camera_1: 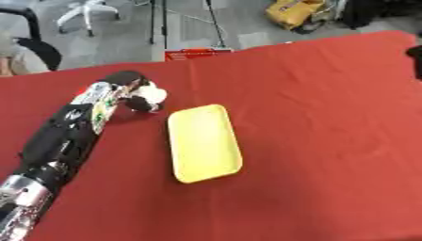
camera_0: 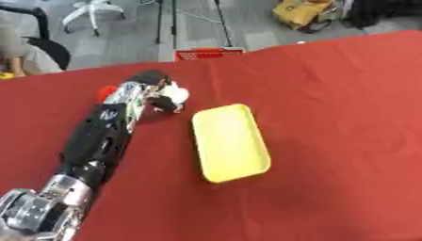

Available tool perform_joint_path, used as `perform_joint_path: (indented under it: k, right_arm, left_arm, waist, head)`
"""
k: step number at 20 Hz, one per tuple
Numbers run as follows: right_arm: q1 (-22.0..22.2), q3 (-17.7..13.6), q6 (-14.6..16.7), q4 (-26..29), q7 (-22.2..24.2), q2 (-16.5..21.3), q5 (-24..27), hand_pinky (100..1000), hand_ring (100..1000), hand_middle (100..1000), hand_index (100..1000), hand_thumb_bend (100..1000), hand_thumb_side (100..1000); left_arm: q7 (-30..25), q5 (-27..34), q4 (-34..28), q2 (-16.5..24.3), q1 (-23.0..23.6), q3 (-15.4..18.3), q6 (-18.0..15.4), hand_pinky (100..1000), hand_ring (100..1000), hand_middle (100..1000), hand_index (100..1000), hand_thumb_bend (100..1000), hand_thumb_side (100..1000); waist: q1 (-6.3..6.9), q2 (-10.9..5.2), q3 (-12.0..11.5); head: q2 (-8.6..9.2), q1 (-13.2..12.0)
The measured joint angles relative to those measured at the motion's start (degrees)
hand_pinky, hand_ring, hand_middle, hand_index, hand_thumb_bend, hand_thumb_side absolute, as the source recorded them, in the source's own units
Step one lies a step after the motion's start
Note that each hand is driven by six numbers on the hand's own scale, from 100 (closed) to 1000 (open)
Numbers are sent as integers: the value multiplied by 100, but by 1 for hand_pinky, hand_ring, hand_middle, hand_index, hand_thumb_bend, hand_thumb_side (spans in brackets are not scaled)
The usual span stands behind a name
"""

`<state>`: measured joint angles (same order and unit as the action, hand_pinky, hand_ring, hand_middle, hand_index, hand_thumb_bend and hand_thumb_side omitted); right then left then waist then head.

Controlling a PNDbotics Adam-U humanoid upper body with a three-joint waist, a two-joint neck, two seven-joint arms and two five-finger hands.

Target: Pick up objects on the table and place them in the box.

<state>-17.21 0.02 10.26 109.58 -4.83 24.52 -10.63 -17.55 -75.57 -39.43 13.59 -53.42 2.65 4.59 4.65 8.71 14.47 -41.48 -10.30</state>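
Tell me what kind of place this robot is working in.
Probably an office or lab workspace. A table with a red cloth holds a yellow tray, and behind it on the grey floor stand an office chair base and a yellow bag.

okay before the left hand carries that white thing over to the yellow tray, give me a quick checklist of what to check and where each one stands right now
1. Left hand on the white object: fingers curl round it, ok.
2. Object lifted off the red tablecloth: cannot tell, hand and shadow hide its underside.
3. Yellow tray ready to receive: lies flat and holds nothing, ok.
4. Path from hand to tray: nothing on the cloth between them, ok.
5. Red thing behind the left wrist: mostly hidden by the arm, so whether it touches cannot tell.
6. Right hand out of the way: only a dark shape at the right eye view's right edge, cannot tell.
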Motion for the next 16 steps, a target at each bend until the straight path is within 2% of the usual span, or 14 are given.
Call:
perform_joint_path:
  k: [3, 4, 7, 8, 12, 16]
  right_arm:
    - [0, 0, 0, -1, 0, 0, 0, 700, 670, 820, 927, 360, 725]
    - [0, 0, 0, -1, 0, 0, 0, 700, 670, 821, 927, 359, 726]
    - [0, -1, 0, -2, 0, 0, 0, 700, 670, 821, 927, 358, 726]
    - [0, -1, 0, -3, 0, 0, 0, 700, 670, 821, 927, 358, 726]
    - [1, -5, 1, -19, -2, 0, 0, 700, 670, 821, 927, 358, 726]
    - [4, -25, 3, -31, -4, 0, 0, 700, 670, 821, 927, 357, 726]
  left_arm:
    - [54, -4, 32, -1, 5, 0, 43, 688, 699, 754, 827, 498, 510]
    - [74, -7, 45, -1, 5, 0, 51, 614, 613, 664, 757, 278, 362]
    - [223, -67, 52, -2, 18, 0, 119, 605, 604, 651, 745, 240, 344]
    - [281, -86, 54, -2, 26, 0, 137, 541, 534, 561, 648, 100, 269]
    - [668, -46, 8, -2, 66, 4, 188, 541, 523, 544, 634, 100, 283]
    - [848, 304, -258, 71, 94, -41, 93, 562, 523, 542, 640, 100, 305]
  waist:
    - [0, 0, 0]
    - [0, 0, 0]
    - [0, 0, 2]
    - [0, 0, 2]
    - [0, 0, 3]
    - [0, 0, -1]
  head:
    - [19, 0]
    - [20, 0]
    - [23, 2]
    - [24, 2]
    - [26, 6]
    - [26, 22]
